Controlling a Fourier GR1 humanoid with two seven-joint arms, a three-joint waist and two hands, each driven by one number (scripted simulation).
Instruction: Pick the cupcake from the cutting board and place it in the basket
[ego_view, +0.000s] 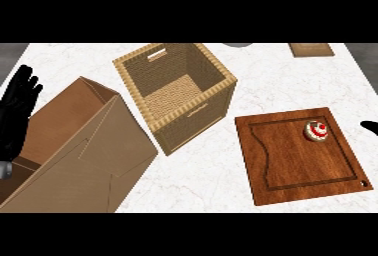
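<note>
Left hand (18, 112): at the view's left edge, resting. Fingers (26, 82) straight and pointing up-view; nothing held.
Right hand (368, 127): only a black tip shows at the view's right edge. Cannot tell whether it is open or closed, and nothing is seen in it.
Cupcake (317, 130): the thing nearest the right hand's tip, just to its left and apart from it. It sits on the far right corner of the cutting board. Pale rim, white top with red marks.
Cutting board (303, 167): dark wood with a groove round its face and a small hole at the near right corner. It lies flat, left of and below the right hand's tip, with its right edge near that tip.
Basket (192, 117): woven and square, with an open top and a handle slot in the far wall. It stands between the two hands, well apart from both. Its right corner comes close to the board's far left corner without touching.
Cardboard box (96, 160): brown, with its flaps open, just right of the left hand's fingers. The palm overlaps its left wall in view; contact cannot be told. Its right side runs close beside the basket.
Counter (273, 80): white marble, under everything.
Small wooden item (311, 49): far up-view from the right hand, cut by the top edge; cannot tell what it is.
</note>
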